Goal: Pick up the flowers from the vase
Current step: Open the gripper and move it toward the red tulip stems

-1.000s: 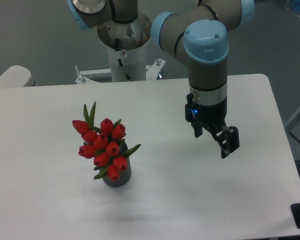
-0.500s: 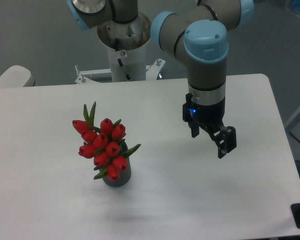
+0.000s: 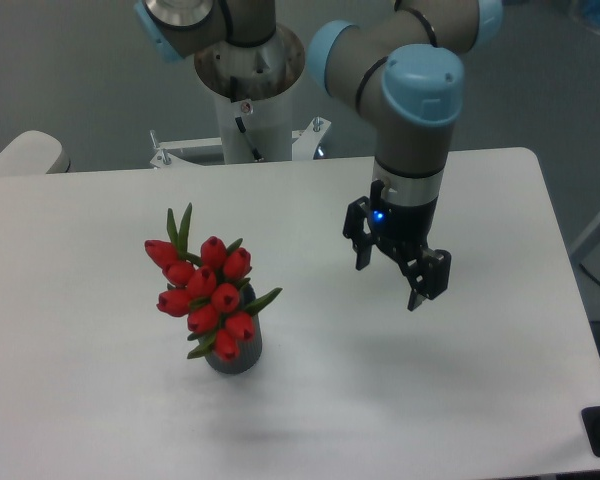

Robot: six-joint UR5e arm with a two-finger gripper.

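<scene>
Your claw (image 3: 389, 270) has just shifted left toward the red tulips (image 3: 207, 290), which stand untouched in the dark grey vase (image 3: 236, 354) on the desk (image 3: 480, 400); its fingers are spread and empty, still well apart from them

This looks like a robotics lab or test cell. A grey industrial arm (image 3: 410, 70) with light blue joint caps rises from a white pedestal (image 3: 255, 105) bolted to a metal bracket just behind a plain white counter (image 3: 430, 400). The floor beyond is bare, dull grey-green, with no furnishing or decoration. The counter carries only a small staged prop, a bunch of red tulips in a dark vase (image 3: 238, 352), set as for a trial rather than for home use.
</scene>
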